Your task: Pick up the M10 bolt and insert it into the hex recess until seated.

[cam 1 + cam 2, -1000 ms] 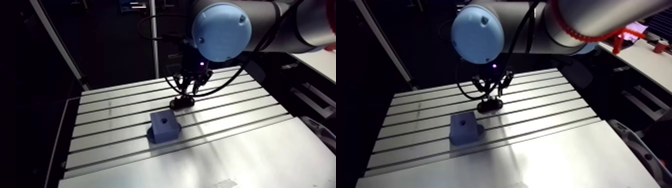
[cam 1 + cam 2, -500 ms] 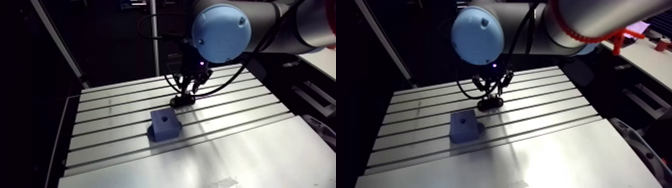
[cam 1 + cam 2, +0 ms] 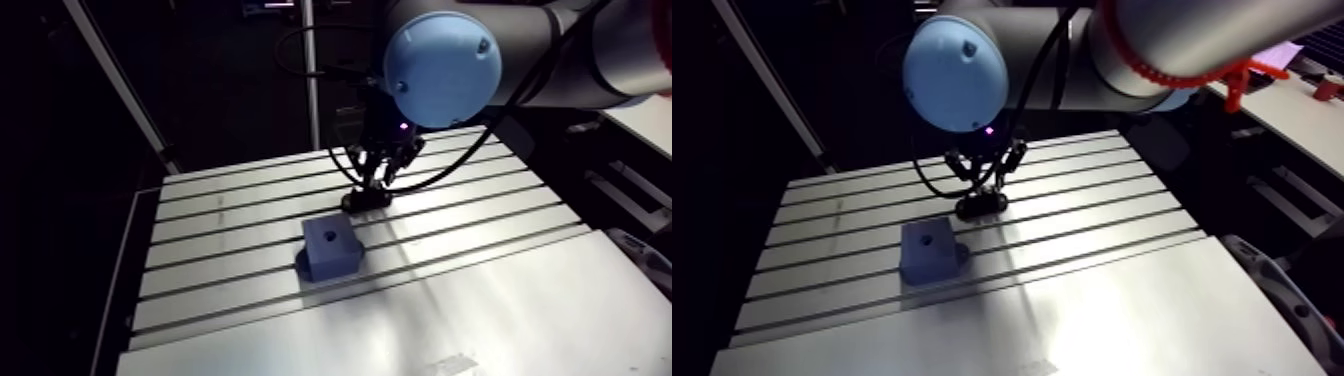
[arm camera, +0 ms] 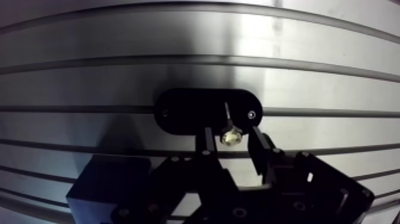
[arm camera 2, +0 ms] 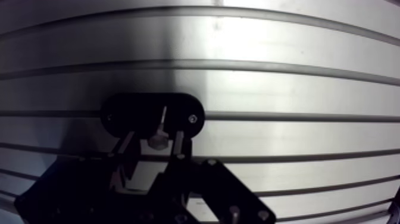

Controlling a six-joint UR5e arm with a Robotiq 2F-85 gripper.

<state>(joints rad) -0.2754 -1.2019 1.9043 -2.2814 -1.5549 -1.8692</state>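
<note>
Nearest, the blue block (image 3: 330, 248), a hole in its top, sits on the slotted counter (image 3: 480, 300). Beyond it, the gripper (image 4: 231, 132) holds its fingers (image 4: 209, 140) spread either side of the bolt (image 4: 231, 137), at the black oval holder's (image 4: 184, 110) edge.

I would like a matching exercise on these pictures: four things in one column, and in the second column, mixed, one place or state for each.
Things:
1. bolt
2. blue block
3. black oval holder
4. gripper

Places and states:
a. open
b. has a hole in its top face
c. between the two fingers
d. on the table, directly under the bolt

Pairs: 1-c, 2-b, 3-d, 4-a
</note>
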